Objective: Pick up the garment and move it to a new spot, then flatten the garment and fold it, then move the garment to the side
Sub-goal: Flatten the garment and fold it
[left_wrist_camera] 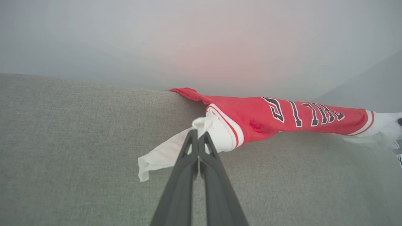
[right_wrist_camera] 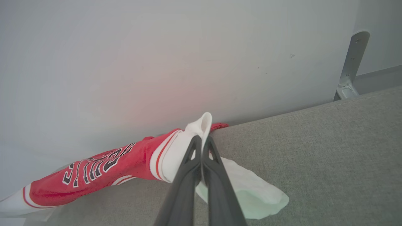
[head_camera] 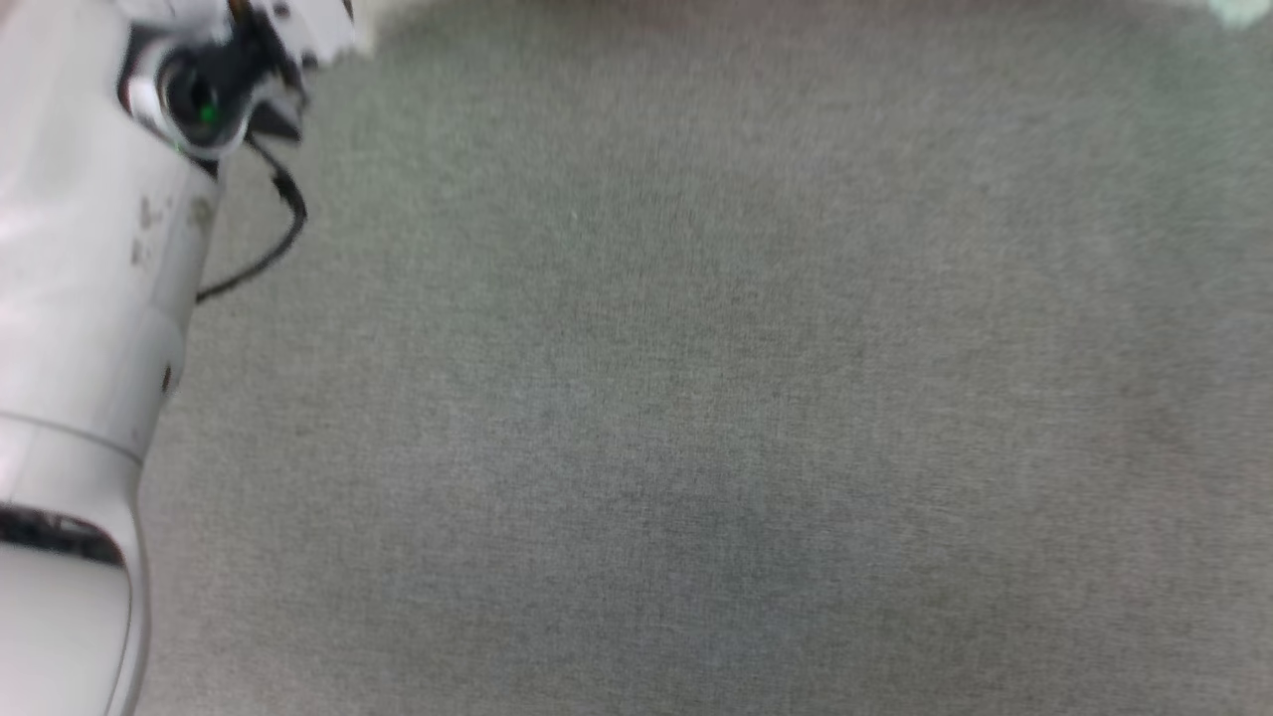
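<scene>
The garment [left_wrist_camera: 270,122] is held up by both sleeves, stretched into a rumpled red band between the two arms, close to the pale wall [left_wrist_camera: 201,40] at the far edge of the grey cloth surface [left_wrist_camera: 78,141]. The left gripper [left_wrist_camera: 198,135] is pinched tight on the bunched white cloth of one sleeve [left_wrist_camera: 163,157]. The right gripper [right_wrist_camera: 202,139] is clamped the same way on the other sleeve, jaws pressed together with cloth caught between them. Black, white-edged lettering is seen along the red front. A bit of red cloth seems to touch the surface's far edge, but how much of the rest hangs free can't really be told. In the head view, a pale forearm [head_camera: 90,298] is seen over the same grey surface, all a bit blurred. So the pick-up looks done and the move to a new spot is probably what's being worked on. Flattening, folding and the final shift to the side are all left, judging by how crumpled it is. As for containers, nothing like a box or basket can be made out, so no contents can be reported.
</scene>
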